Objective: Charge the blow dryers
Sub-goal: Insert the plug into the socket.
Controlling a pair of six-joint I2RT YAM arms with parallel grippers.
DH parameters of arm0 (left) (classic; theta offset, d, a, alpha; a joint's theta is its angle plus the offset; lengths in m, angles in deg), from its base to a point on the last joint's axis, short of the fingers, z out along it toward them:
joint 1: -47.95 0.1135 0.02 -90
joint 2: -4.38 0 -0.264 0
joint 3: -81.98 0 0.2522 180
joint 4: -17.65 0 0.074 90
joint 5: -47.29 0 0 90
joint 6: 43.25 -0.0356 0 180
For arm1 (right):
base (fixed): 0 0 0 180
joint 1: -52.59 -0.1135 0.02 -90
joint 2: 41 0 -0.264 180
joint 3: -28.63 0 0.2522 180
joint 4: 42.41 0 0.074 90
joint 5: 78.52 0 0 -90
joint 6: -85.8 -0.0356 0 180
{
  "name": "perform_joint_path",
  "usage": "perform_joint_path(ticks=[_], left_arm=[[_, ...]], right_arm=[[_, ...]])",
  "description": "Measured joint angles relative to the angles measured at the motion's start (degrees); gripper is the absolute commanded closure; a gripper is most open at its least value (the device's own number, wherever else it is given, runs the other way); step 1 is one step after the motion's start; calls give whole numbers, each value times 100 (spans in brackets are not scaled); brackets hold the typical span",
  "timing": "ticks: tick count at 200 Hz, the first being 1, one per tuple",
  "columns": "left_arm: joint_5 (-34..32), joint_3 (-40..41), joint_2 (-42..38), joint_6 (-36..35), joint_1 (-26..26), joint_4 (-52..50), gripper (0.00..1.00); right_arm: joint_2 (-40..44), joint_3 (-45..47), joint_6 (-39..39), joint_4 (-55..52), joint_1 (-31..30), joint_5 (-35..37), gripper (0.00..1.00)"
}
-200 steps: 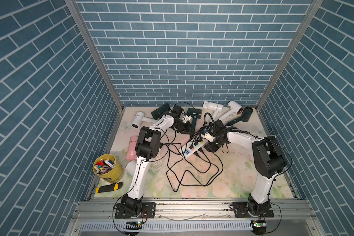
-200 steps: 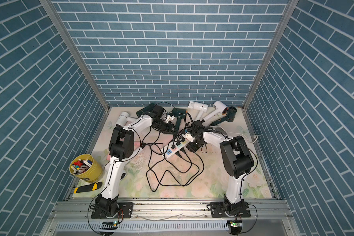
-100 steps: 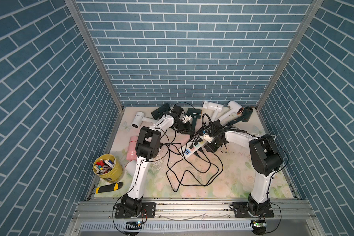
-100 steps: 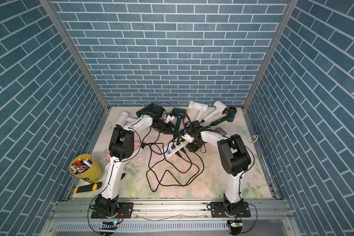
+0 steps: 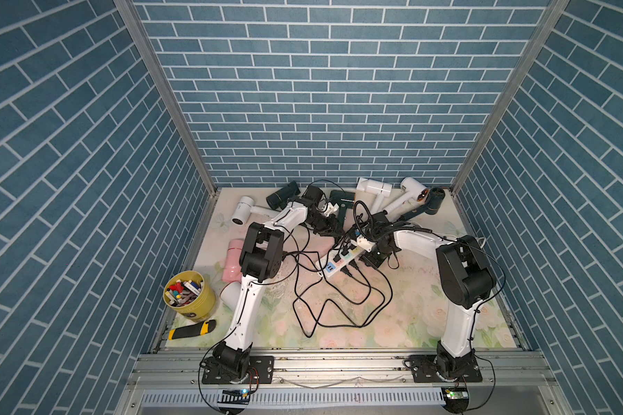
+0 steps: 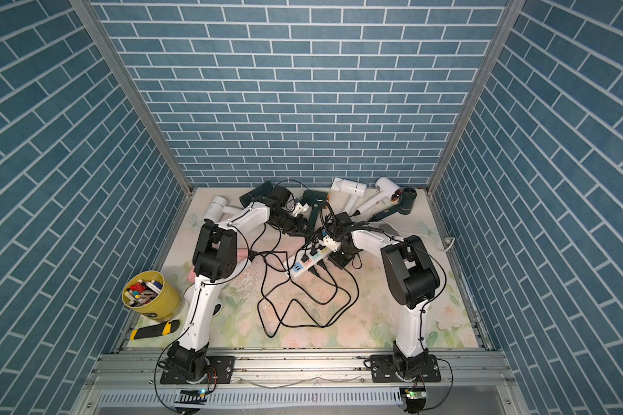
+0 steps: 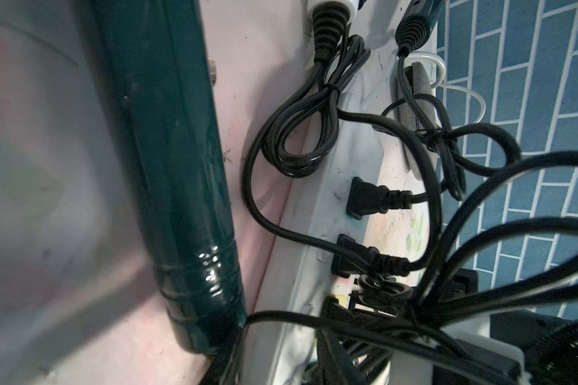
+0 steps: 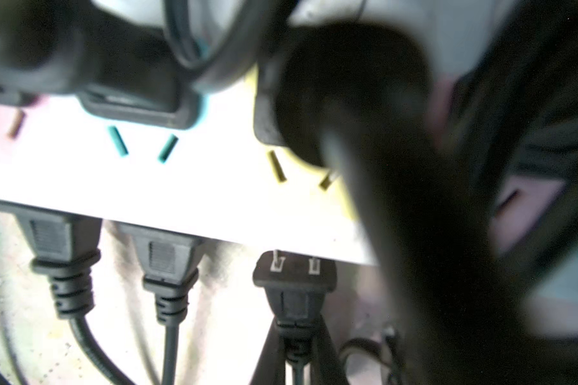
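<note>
Newly, right gripper (image 5: 372, 259) had closed at the strip (image 5: 333, 266); grip contents unclear. State of left gripper (image 5: 328, 228), near green dryer (image 5: 342, 206), part open. Markers (image 5: 182, 289) sat in yellow cup (image 5: 198, 309).

Robot lab cell, a staged set. Three walls (image 5: 321, 107) are flat panels printed with blue brick, held by bare aluminium posts (image 5: 166, 100) at the back corners. The tabletop (image 5: 392, 323) has a floral sheet that ends at an aluminium rail (image 5: 339, 363) in front. Two white-and-black robot arms, left arm (image 5: 245, 309) and right arm (image 5: 461, 316), are bolted to the rail on black plates (image 5: 238, 373). A slotted cable duct (image 5: 303, 397) and small lit circuit boards (image 5: 455, 395) sit below the rail. The props are household stuff: dryers (image 5: 374, 187), power strip (image 5: 342, 260), tangled cords (image 5: 339, 309), yellow cup (image 5: 195, 305) of pens, box cutter (image 5: 191, 330). Both top views show the same setup.
</note>
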Motion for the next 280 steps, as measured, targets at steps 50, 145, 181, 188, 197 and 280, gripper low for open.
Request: perform_joint_path(ticks=[50,145,181,188,197,280], left_arm=[[-39,96,229,-111,-164,46,60],[55,396,136,-129,-166,435,61],[39,396,136,-127,-175,481,62],[35,396,136,-125,-177,498,62],[33,398,136,-127,-177,525,62],[-26,437,136,-170,-260,662,63]], right_arm=[[15,2,-240,-11,-11,4,100],[120,-79,-1075,-146,-90,22,100],[111,-234,-1419,-210,-166,72,100],[107,-267,-1467,-216,-184,96,100],[101,-284,-1543,-214,-208,138,100],[-162,-562,-1729,-446,-240,166,100]])
